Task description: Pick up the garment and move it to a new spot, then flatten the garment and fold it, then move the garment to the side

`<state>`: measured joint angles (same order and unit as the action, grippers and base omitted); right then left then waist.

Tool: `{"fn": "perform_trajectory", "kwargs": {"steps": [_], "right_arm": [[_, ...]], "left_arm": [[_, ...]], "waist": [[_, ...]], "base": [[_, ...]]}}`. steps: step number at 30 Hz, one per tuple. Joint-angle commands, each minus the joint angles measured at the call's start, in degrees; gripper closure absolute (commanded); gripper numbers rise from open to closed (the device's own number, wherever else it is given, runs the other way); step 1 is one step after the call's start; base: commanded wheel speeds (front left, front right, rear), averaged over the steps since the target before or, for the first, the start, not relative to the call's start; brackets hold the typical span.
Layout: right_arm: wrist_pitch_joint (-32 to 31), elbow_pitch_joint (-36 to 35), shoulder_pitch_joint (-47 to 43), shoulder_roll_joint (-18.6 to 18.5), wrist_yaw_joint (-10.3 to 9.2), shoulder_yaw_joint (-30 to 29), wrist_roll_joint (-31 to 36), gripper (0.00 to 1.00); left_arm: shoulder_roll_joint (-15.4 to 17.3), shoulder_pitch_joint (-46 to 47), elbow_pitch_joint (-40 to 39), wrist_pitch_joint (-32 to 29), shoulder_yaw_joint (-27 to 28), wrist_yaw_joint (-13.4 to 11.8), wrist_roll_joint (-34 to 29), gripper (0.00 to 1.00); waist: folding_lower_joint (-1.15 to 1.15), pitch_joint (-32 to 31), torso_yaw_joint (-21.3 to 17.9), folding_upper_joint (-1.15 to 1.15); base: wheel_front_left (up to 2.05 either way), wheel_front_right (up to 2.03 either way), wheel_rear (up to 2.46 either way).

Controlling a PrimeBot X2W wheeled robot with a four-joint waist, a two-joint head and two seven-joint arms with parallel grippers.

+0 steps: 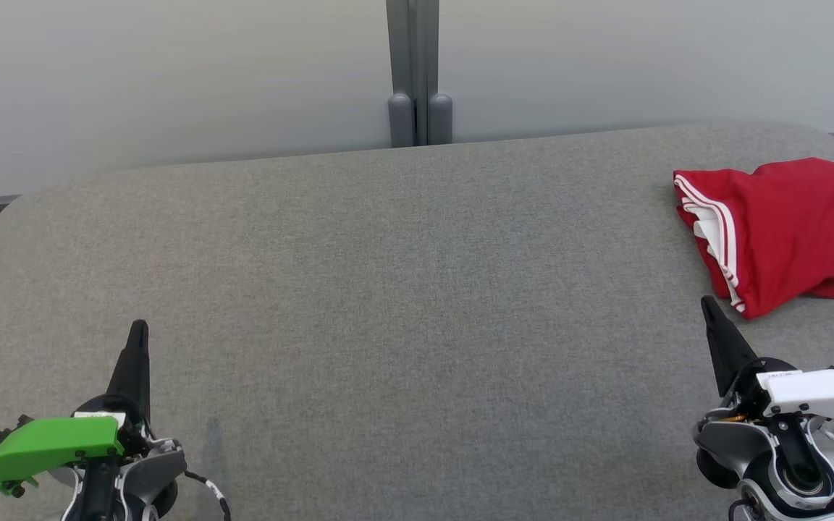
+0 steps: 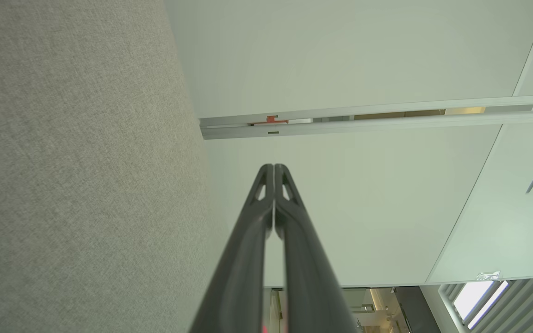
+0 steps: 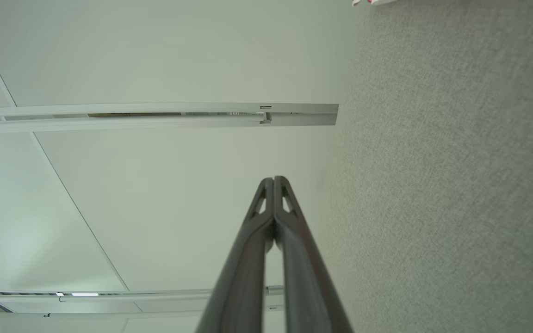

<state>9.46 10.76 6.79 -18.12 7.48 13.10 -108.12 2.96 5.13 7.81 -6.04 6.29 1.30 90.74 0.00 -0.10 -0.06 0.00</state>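
Right, your left fingers (image 1: 135, 365) and right fingers (image 1: 722, 346) are pressed closed, empty; the red garment (image 1: 801, 224) looks soft, light, floppy, so pinch its striped folded edge.

Left pincer (image 1: 139, 329) green-capped; right pincer (image 1: 706, 304) white-capped; dark tapered fingers (image 2: 248, 259); black cables (image 1: 207, 483).

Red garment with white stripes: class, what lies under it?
The red garment lies bunched on the grey fabric surface, toward its right edge. Its folds hide the patch beneath and its own underside.
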Motion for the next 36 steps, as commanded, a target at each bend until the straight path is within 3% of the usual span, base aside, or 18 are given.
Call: {"fn": "perform_trajectory", "kwargs": {"steps": [1, 36], "right_arm": [[0.33, 0.18, 0.99, -0.43, 0.02, 0.30, -1.25, 1.00], [2.98, -1.07, 1.40, -3.01, 0.02, 3.47, -4.73, 1.00]], "left_arm": [[-0.09, 0.89, -0.24, -0.47, 0.44, 0.41, 1.24, 1.00], [-0.11, 0.94, -0.37, -0.57, 0.52, 0.43, 1.75, 1.00]], "waist": [[0.00, 0.00, 0.02, 0.00], [0.00, 0.03, 0.05, 0.00]], "base": [[0.00, 0.00, 0.00], [0.00, 0.00, 0.00]]}}
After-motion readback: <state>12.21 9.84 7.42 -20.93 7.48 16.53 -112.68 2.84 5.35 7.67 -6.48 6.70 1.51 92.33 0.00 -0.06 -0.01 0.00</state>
